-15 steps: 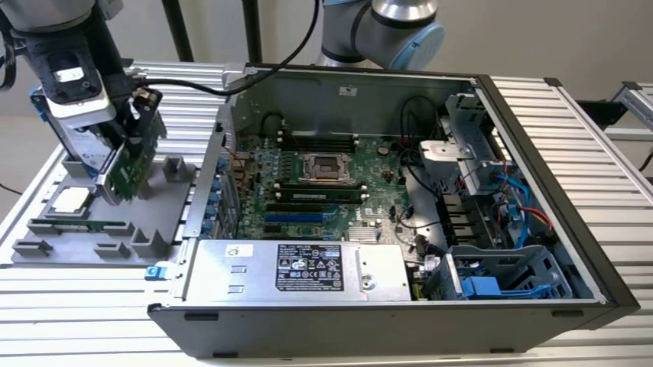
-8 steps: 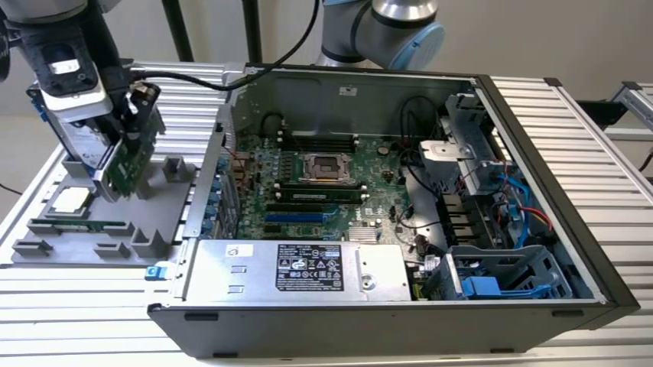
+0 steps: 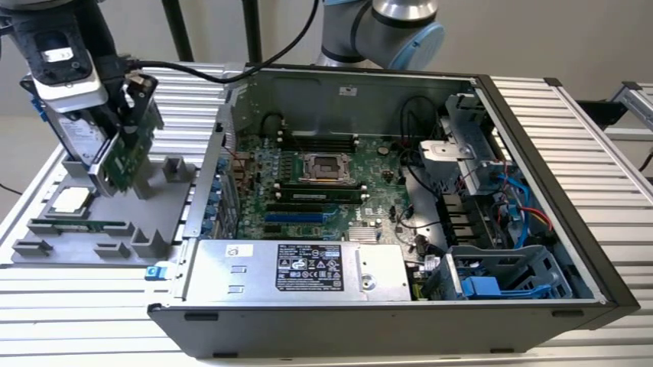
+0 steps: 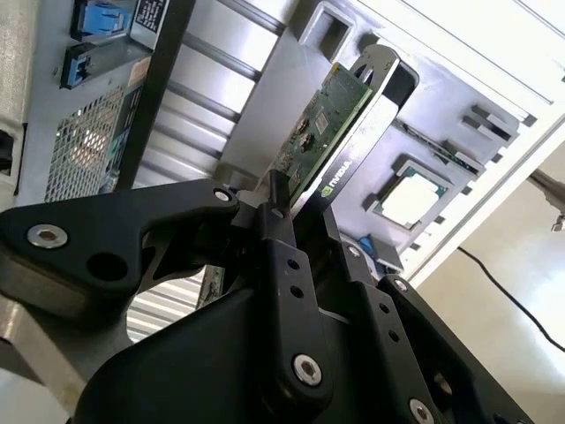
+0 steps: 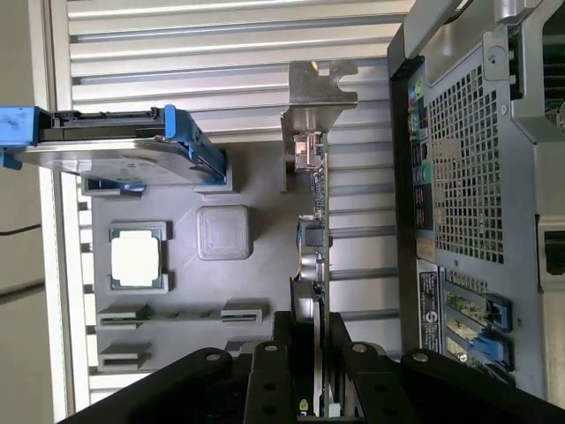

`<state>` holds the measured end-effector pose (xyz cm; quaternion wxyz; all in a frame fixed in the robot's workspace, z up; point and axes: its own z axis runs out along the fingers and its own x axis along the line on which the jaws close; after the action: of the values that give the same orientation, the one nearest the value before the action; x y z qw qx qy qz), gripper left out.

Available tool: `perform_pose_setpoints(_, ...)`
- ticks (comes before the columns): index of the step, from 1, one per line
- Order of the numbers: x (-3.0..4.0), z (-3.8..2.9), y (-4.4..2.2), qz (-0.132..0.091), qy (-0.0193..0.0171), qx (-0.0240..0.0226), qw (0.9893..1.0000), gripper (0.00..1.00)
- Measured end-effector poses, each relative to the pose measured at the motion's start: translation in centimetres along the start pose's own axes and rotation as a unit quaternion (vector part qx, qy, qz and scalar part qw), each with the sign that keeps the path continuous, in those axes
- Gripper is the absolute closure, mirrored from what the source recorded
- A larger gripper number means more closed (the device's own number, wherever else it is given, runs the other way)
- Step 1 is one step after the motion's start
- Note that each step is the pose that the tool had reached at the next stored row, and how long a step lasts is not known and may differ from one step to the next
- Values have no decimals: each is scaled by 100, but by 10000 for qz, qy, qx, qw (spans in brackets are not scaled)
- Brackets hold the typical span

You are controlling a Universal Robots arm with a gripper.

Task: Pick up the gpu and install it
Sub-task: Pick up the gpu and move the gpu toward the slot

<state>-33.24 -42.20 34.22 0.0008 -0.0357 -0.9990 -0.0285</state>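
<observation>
- The gripper (image 5: 315,327) was closed on the gpu (image 4: 331,124), its 2 black fingers (image 4: 281,247) pressed against opposite faces of the thin green card at 1 end.
- The card stood on edge, pointing away from the fingers. In the first wrist view, its silver bracket (image 5: 313,97) sat at the far end.
- In the exterior view, the gpu hung at that view's left, outside the open computer case (image 3: 388,329) and over the grey parts tray (image 3: 97,256).
- Whether its lower edge touched the tray could not be told.
- A silver hard drive with blue rails (image 5: 106,155) stood upright in the tray, near the card but apart from it.
- A square processor chip (image 5: 137,262) lay flat in a tray pocket, and a narrow memory stick (image 3: 76,226) lay in a slot near it.
- The case lay on its side with the motherboard (image 3: 383,195) exposed, well apart from the held card.
</observation>
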Motion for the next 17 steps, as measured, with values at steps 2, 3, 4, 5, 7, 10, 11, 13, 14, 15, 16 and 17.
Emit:
perform_pose_setpoints(2,0,-28,2,0,0,0,10000,100)
perform_pose_setpoints(3,0,-44,3,0,0,0,10000,100)
perform_pose_setpoints(4,0,-59,3,0,0,-1,10000,100)
perform_pose_setpoints(5,0,-74,4,0,0,0,10000,100)
perform_pose_setpoints(7,0,-105,6,0,0,0,10000,100)
perform_pose_setpoints(10,1,-151,9,0,0,0,10000,100)
perform_pose_setpoints(11,0,-166,10,0,-1,-1,10000,100)
perform_pose_setpoints(13,1,-196,11,0,0,0,10000,100)
perform_pose_setpoints(14,1,-212,12,0,0,0,10000,100)
perform_pose_setpoints(15,1,-228,13,0,0,-1,10000,100)
perform_pose_setpoints(16,1,-242,14,0,0,0,10000,100)
perform_pose_setpoints(17,1,-256,15,0,0,0,10000,100)
